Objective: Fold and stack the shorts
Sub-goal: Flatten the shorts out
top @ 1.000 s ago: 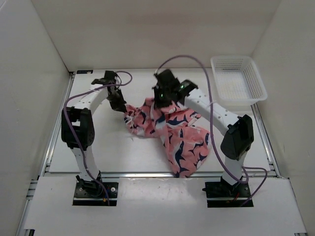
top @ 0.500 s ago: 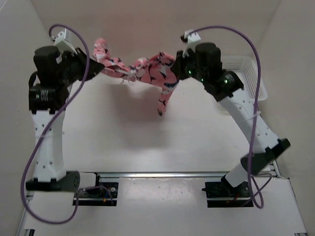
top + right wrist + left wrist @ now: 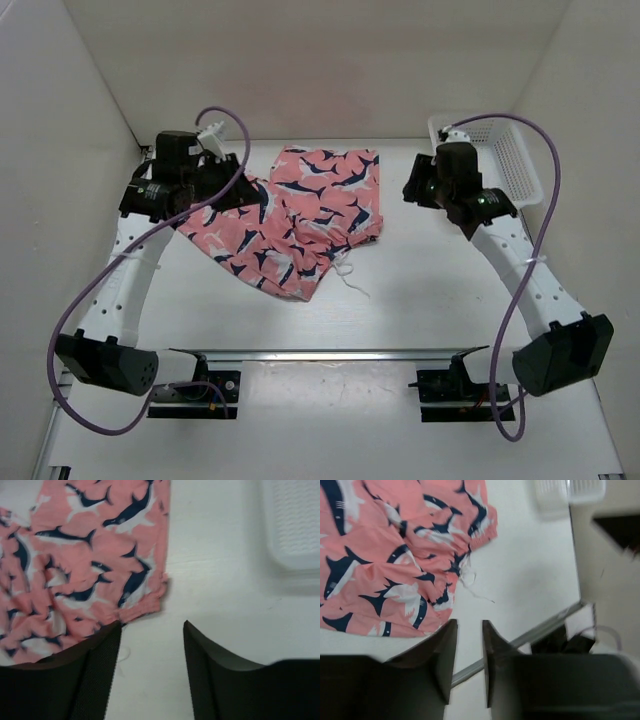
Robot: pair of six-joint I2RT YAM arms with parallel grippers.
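The coral-pink shorts with navy-and-white whale shapes lie spread and somewhat rumpled on the table, a white drawstring trailing at their near right edge. They also show in the left wrist view and the right wrist view. My left gripper hovers over the shorts' left part; its jaws stand narrowly apart and hold nothing. My right gripper is just right of the shorts, partly open and empty.
A white mesh basket stands at the back right corner, also in the right wrist view. White walls enclose the table on three sides. A metal rail runs along the near edge.
Half a second ago both grippers held the shorts stretched high in the air. Now the shorts lie on the table, both grippers have let go, and the arms have lowered.
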